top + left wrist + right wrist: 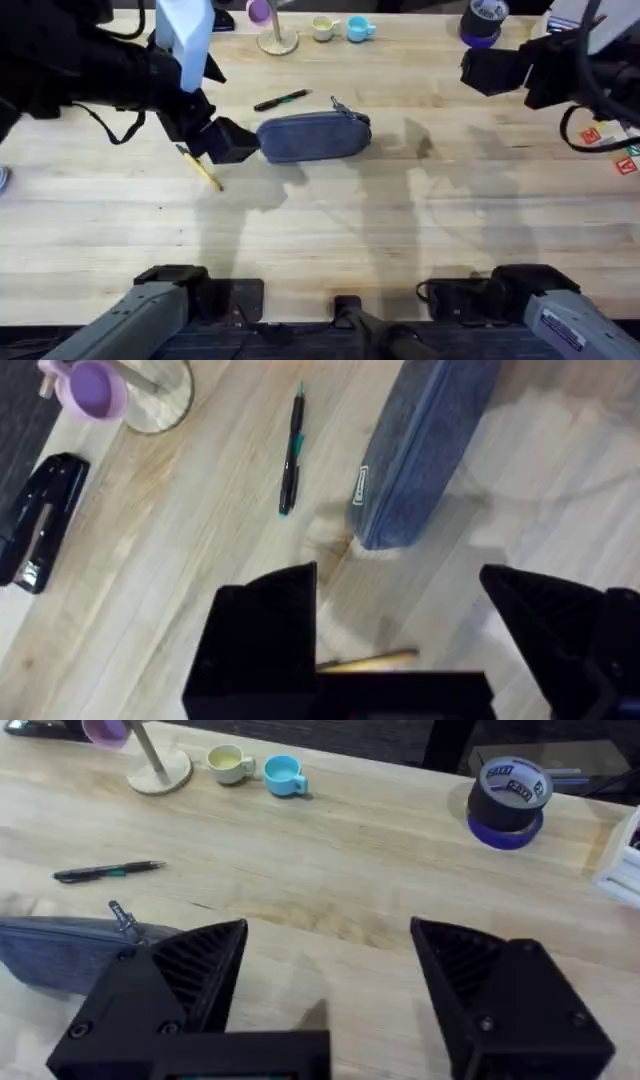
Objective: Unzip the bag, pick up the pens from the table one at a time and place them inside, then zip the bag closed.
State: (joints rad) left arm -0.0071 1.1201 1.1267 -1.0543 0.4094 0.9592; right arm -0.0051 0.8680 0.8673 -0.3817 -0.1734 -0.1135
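Note:
The grey-blue bag (314, 136) lies zipped on the table (400, 220), its zipper pull (338, 105) at the right end. The bag (424, 450) also shows in the left wrist view, and the bag (60, 952) in the right wrist view. A black pen with a green band (281, 99) (291, 452) (108, 871) rests just behind it. A yellow pen (202, 170) (368, 659) lies under my left gripper (228, 142) (400, 630), which hovers open at the bag's left end. My right gripper (482, 72) (330, 1000) hangs open at the far right, holding nothing.
A black stapler (40, 520) lies behind the pens. A stand with a purple cup (270, 25), a cream cup (323, 28) and a blue cup (359, 29) line the back edge. A tape roll (483, 22) (511, 802) sits at the back right.

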